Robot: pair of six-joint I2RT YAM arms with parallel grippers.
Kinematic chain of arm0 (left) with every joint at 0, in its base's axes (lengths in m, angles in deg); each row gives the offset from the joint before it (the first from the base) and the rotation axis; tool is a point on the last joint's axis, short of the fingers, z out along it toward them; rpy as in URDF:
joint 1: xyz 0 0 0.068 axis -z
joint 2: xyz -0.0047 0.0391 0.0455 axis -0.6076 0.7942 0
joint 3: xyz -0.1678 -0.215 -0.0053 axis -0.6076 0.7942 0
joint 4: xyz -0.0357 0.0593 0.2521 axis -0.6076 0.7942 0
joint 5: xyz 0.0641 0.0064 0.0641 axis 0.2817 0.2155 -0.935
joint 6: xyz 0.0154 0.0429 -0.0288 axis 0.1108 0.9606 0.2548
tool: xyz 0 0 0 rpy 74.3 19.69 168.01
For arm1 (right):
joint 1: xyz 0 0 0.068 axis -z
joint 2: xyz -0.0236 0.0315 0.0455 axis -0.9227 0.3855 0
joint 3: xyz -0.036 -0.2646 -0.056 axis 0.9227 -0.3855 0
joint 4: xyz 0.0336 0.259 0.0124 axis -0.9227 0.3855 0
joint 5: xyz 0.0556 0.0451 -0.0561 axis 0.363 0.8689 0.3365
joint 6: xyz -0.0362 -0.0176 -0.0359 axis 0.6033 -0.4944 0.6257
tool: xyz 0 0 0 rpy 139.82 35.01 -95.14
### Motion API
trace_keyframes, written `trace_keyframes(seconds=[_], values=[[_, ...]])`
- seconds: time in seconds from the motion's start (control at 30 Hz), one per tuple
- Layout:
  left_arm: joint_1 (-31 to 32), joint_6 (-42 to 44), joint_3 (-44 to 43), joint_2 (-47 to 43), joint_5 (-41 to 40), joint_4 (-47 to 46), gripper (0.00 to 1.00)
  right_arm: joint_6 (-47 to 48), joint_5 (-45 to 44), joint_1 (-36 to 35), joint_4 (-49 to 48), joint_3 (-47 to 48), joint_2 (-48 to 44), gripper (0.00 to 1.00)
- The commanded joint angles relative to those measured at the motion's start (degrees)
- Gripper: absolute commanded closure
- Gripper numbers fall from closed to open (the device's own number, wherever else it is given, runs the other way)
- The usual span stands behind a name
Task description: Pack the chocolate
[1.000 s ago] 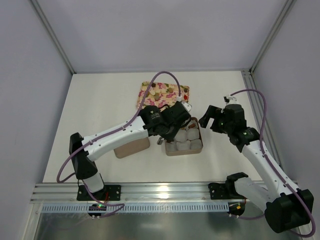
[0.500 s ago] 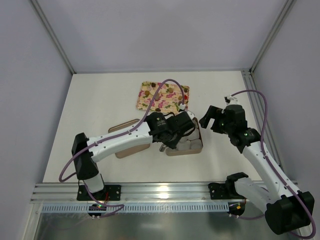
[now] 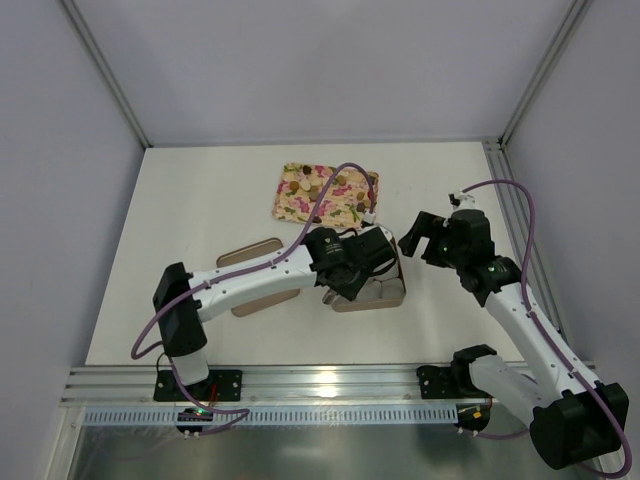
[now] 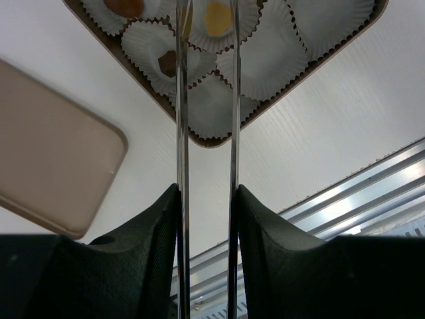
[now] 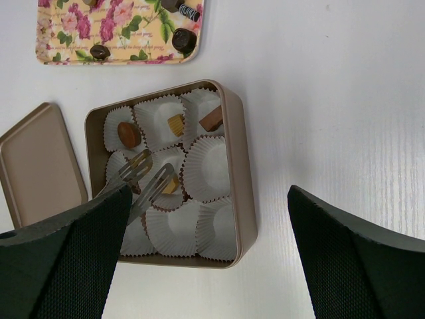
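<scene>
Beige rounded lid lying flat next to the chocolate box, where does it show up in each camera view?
Top external: the beige rounded lid lies left of centre, partly under the left arm.
Left wrist: the lid is at the left edge, mid-height.
Right wrist: the lid is at the left edge, mid-height.
Shared landmark: the tan square box lined with white paper cups, beside the lid.

A square tan metal box (image 5: 238,193) holds white crinkled paper cups (image 5: 207,169) with brown and golden chocolate pieces (image 5: 129,135). Beyond the box lies a cream floral tray (image 5: 113,40) printed with pink roses and green leaves; left of it, a plain tan lid (image 5: 36,166).
</scene>
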Motion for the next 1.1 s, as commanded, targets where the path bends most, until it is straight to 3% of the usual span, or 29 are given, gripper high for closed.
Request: trace_keyframes(seconds=[0.0, 0.5, 0.87, 1.07], values=[[0.1, -0.4, -0.1, 0.1, -1.7, -2.1, 0.62, -0.1, -0.7, -0.1, -0.8, -0.3, -1.0, 0.01], [-2.5, 1.5, -10.3, -1.9, -3.0, 1.0, 0.58, 0.1, -0.7, -0.1, -1.0, 0.1, -0.5, 0.01], [-13.1, 8.2, -31.7, 12.5, -4.0, 3.4, 0.58, 0.7, -0.6, -0.1, -1.8, 1.1, 1.7, 0.01], [-17.6, 11.4, -33.1, 18.0, -1.2, -2.2, 0.58, 1.1, -0.4, -0.1, -1.9, 2.3, 3.2, 0.01]])
